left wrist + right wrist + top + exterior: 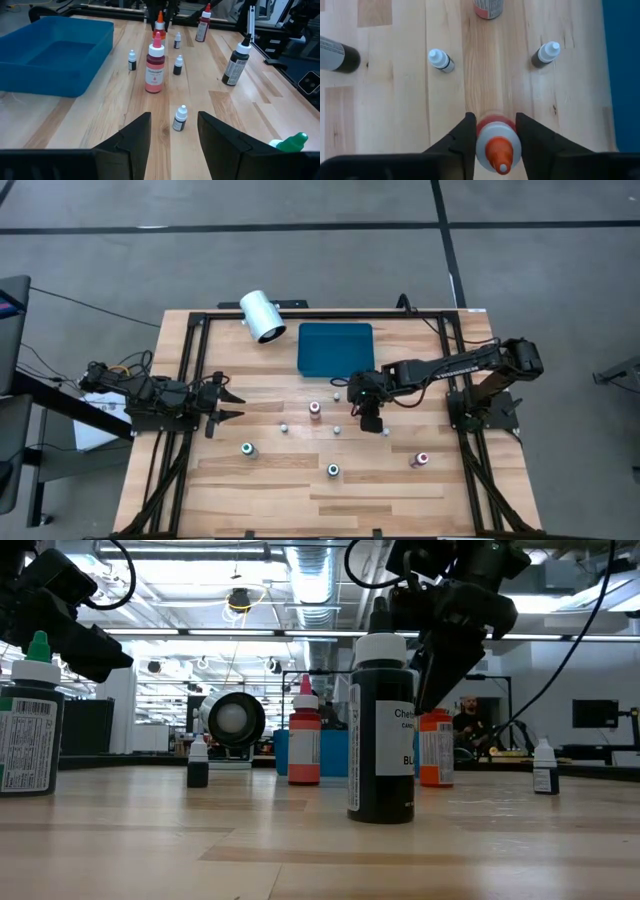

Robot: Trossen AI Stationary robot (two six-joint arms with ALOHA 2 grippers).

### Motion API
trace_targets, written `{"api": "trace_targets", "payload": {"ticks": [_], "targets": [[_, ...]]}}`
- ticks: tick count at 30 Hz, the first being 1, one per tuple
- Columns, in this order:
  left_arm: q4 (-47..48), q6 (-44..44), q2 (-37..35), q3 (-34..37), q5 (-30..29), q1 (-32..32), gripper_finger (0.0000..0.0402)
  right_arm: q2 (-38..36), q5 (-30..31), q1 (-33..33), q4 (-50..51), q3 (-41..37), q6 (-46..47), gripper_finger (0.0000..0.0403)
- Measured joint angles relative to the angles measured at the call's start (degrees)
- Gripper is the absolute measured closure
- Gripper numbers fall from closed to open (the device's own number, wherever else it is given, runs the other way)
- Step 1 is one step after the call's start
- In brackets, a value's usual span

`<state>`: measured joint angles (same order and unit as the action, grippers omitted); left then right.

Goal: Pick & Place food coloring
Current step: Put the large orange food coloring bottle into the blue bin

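Food coloring bottles stand upright on the wooden table: a red one (315,409) (155,65), a dark red one (421,460), a black white-capped one (333,470) (380,730) and a green-topped one (248,449) (30,720). My right gripper (369,418) (496,131) is over an orange-tipped bottle (498,145) (435,750) just near of the blue tray (335,348), shut on it. My left gripper (228,406) (174,131) waits open at the table's left side, touching nothing. My right gripper has the orange-tipped bottle pinched between its two fingers (466,131) at the white cap (490,142), one finger on each side. The fingers come from above, pointing down. The bottle stands upright, its base (435,783) on the table.
Several tiny white-capped bottles stand around the middle: (284,427), (337,392), (337,430), (386,430). A big white cylinder (263,315) lies at the far edge, left of the tray. Black frame rails run along the table's left and right sides.
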<state>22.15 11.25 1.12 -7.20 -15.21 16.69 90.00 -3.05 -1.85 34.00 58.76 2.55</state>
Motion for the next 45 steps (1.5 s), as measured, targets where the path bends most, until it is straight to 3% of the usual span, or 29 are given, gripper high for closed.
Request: {"api": "trace_targets", "payload": {"ticks": [8, 14, 25, 38, 45], "targets": [[0.0, 0.02, 0.0, 0.0, -0.02, -0.01, 0.0248, 0.0, 0.0, 0.03, 0.23, 0.0, 0.04, 0.0272], [0.0, 0.04, -0.01, 0.0, -0.04, -0.01, 0.0248, 0.0, 0.02, 0.07, 0.17, 0.0, 0.02, 0.0298], [0.0, 0.02, 0.01, 0.0, -0.06, 0.0, 0.0248, 0.0, 0.13, 0.11, 1.02, 0.54, 1.03, 0.0297], [0.0, -0.03, 0.01, 0.0, -0.1, 0.0, 0.0248, 0.0, 3.76, 0.34, 14.69, 16.66, -3.49, 0.0295], [0.02, -0.03, -0.01, 0.0, -0.12, 0.0, 0.0248, 0.0, 9.97, 4.31, 21.4, 25.73, -8.39, 0.0293]]}}
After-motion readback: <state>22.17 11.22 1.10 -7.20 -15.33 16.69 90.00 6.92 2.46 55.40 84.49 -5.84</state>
